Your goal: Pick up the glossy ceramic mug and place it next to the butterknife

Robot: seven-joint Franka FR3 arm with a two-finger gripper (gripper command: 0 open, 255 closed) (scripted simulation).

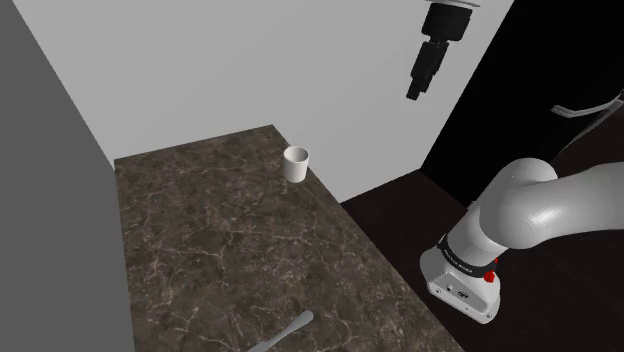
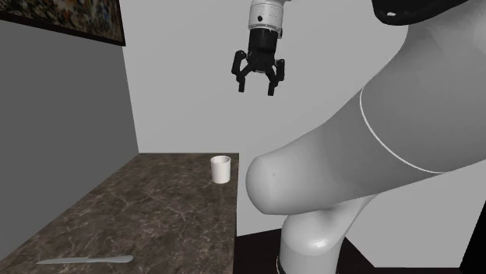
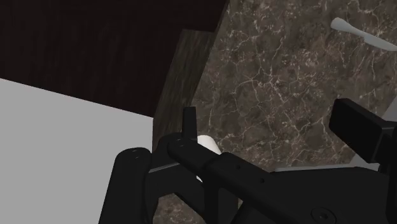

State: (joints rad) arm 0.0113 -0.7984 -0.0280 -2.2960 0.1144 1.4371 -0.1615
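Observation:
A small white mug (image 1: 295, 163) stands upright near the far corner of the dark marble counter (image 1: 220, 240), close to the white wall. The second exterior view has the mug (image 2: 220, 169) at the counter's back right edge. A grey butterknife (image 1: 285, 332) lies flat at the counter's near edge, far from the mug; it is also on the near left in the second exterior view (image 2: 86, 259). My black gripper (image 2: 255, 87) hangs open high above the mug, a little to its right, holding nothing. In the wrist view the mug (image 3: 208, 145) peeks out behind the fingers (image 3: 189, 121), with the butterknife (image 3: 356, 32) far off.
A white wall (image 1: 250, 70) backs the counter and a grey panel (image 1: 50, 180) closes the shoulder view's left. Dark wood floor (image 1: 400, 210) lies beside the counter's right edge. My arm's base (image 1: 465, 275) stands on the right. A framed picture (image 2: 70, 19) hangs on the wall.

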